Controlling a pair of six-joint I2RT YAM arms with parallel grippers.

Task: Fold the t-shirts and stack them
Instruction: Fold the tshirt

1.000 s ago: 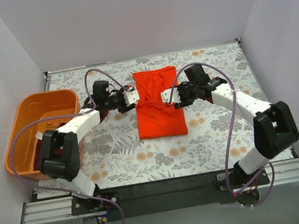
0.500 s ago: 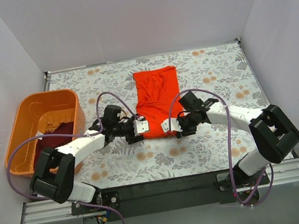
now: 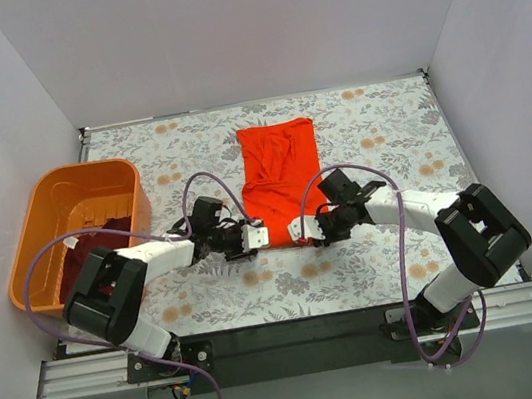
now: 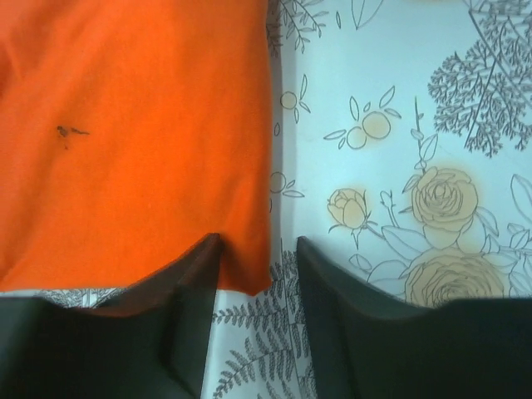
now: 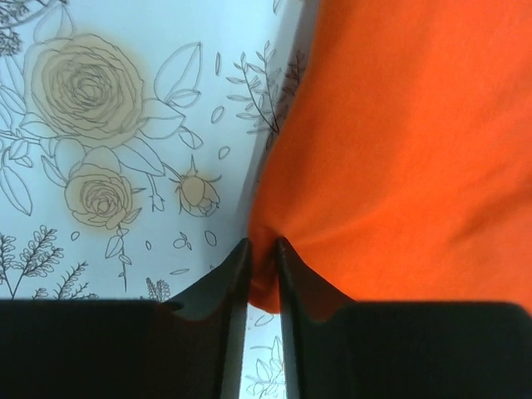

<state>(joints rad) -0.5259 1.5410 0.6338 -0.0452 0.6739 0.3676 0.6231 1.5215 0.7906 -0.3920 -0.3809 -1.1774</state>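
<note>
The orange-red t-shirt [image 3: 281, 179] lies folded in a long strip at the table's middle. It also covers about half of the left wrist view [image 4: 133, 141] and of the right wrist view [image 5: 407, 141]. My left gripper [image 3: 258, 236] is at its near left corner. In its own view the left gripper [image 4: 258, 245] is open, one finger on the cloth, the other on the table, with the corner between them. My right gripper [image 3: 300, 229] is at the near right corner. In its own view the right gripper [image 5: 263, 245] is shut, pinching that corner. The maroon t-shirt [image 3: 100, 238] lies in the basket.
The rigid orange basket [image 3: 58, 180] stands at the table's left edge, close to my left arm. The flower-patterned tablecloth [image 3: 387, 130] covers the table. White walls close the back and both sides.
Both grippers have moved from the shirt's mid-sides down to its near corners. The shirt has not visibly shifted.
</note>
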